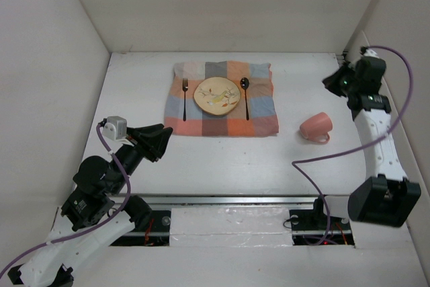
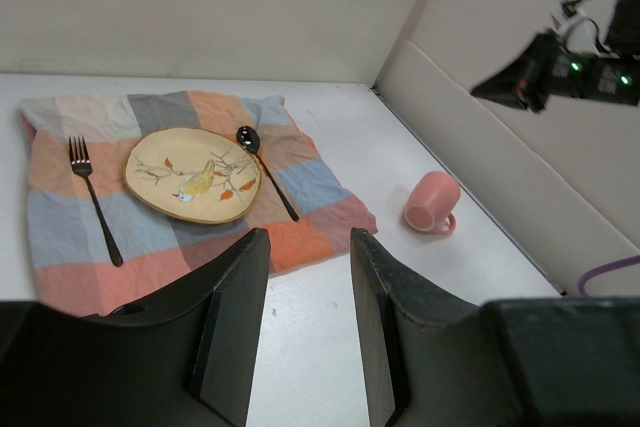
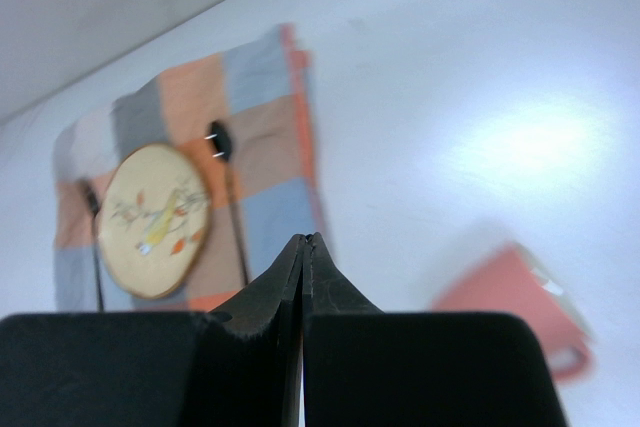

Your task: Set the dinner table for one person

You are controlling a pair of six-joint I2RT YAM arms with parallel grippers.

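One setting, dinner table [image 1: 201,166]: plate [image 1: 217,95] flanked by fork [image 1: 185,99] and spoon [image 1: 245,97] on cloth [image 1: 262,117], upper centre; mug [image 1: 316,127] tipped at right, unplaced; my right gripper [image 3: 305,239] closed empty, left gripper [image 2: 307,242] parted.

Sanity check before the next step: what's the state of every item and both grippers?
Cloth, spread flat on table.
Plate, upright on cloth, empty.
Fork, lying on cloth, left of plate.
Spoon, lying on cloth, right of plate.
Mug, on its side, off the cloth.
Left gripper, open, empty.
Right gripper, shut, empty.
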